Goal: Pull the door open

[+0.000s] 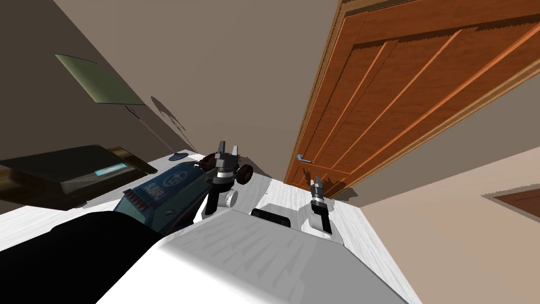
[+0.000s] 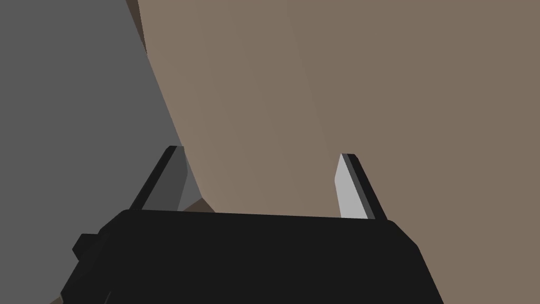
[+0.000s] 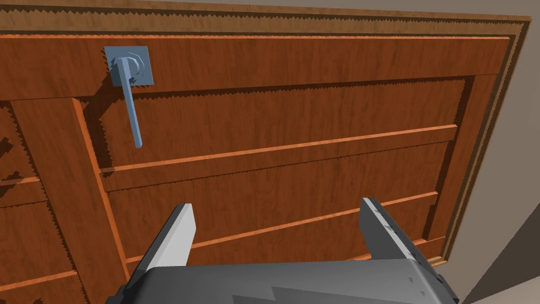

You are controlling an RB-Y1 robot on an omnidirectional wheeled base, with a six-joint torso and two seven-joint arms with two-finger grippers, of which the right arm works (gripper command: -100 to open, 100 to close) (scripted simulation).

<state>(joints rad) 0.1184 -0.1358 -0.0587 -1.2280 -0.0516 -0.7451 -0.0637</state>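
- Reaching for the door (image 3: 316,116) is the step in hand: the right pincer (image 3: 277,207) is open and empty, facing the brown panels without touching them.
- The blue-grey handle (image 3: 130,100) lies off to one side, near the door's edge.
- The next move likely calls for shifting the pincer onto that lever and closing on it.
- The left pincer (image 2: 261,153) is open and idle.

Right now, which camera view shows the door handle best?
The right wrist view: the blue-grey lever handle shows large and whole on the wooden door. The head view shows it tiny; the left wrist view faces a brown wall.
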